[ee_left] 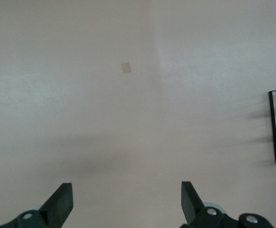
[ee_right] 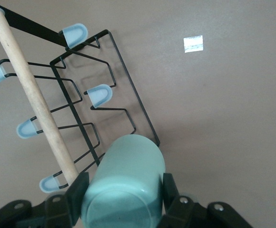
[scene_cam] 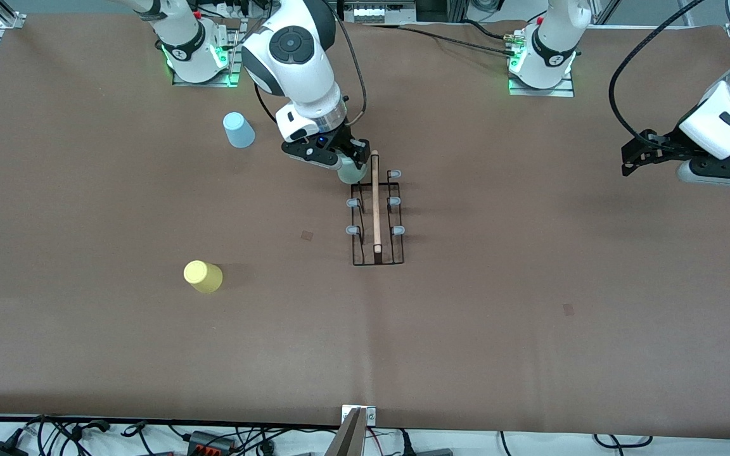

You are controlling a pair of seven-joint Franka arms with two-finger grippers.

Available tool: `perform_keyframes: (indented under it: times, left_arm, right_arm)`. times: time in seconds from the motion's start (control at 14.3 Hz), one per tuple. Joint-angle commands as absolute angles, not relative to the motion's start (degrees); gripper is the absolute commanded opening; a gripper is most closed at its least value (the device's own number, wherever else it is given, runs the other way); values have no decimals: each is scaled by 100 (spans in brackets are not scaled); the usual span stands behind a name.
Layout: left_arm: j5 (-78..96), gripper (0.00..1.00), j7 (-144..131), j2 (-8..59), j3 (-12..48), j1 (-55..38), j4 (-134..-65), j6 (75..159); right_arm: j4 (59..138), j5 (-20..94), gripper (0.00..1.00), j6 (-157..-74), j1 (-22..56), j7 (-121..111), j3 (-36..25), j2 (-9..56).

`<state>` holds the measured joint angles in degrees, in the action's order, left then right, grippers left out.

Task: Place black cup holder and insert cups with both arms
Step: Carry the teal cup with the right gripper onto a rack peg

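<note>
Right gripper [scene_cam: 347, 166]: closed on the pale green cup [ee_right: 123, 187], fingers pressing its two sides, held over the end of the black cup holder [scene_cam: 376, 218] farthest from the front camera. The cup hangs at the corner peg on the side toward the right arm's end of the table; whether it already sits on that peg cannot be told.

Near to far on the table:
- Yellow cup [scene_cam: 203, 276], nearest the front camera, toward the right arm's end, well apart from the holder.
- Cup holder, mid-table. Long axis and wooden rod handle [scene_cam: 376, 201] run from near the front camera toward the robot bases. The other five light-blue-tipped pegs are bare.
- Light blue cup [scene_cam: 238, 130], farther from the front camera than the holder, near the right arm's base.

Left gripper [scene_cam: 647, 155]: fingers spread wide, holding nothing, waiting over bare table toward the left arm's end. The right arm is clearly the nearer one to the holder.

Judgement: the coming move turns on lining the cup's mouth up with that corner peg.

Brands, writing: none readable.
</note>
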<state>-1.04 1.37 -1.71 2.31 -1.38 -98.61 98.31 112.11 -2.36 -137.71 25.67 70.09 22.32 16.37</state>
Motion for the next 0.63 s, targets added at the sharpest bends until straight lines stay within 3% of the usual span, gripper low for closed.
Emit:
perform_keyframes:
  times: [0.0, 0.07, 0.35, 0.56]
  left_arm:
    - [-88, 100, 79, -167, 246, -141, -9660, 9650]
    - [-88, 100, 88, -158, 246, -141, -9650, 9659]
    - [-97, 100, 79, -158, 246, -149, -9650, 9650]
    - [-97, 100, 79, -158, 255, -141, -9650, 9642]
  right_arm:
    - [11074, -360, 76, -13852, 2619, 7128, 2224, 1828]
    - [11074, -352, 100, -13852, 2610, 7119, 2215, 1837]
    - [11065, -352, 100, -13773, 2488, 7005, 2154, 1732]
    - [11074, -395, 100, -13046, 1848, 6158, 2136, 1399]
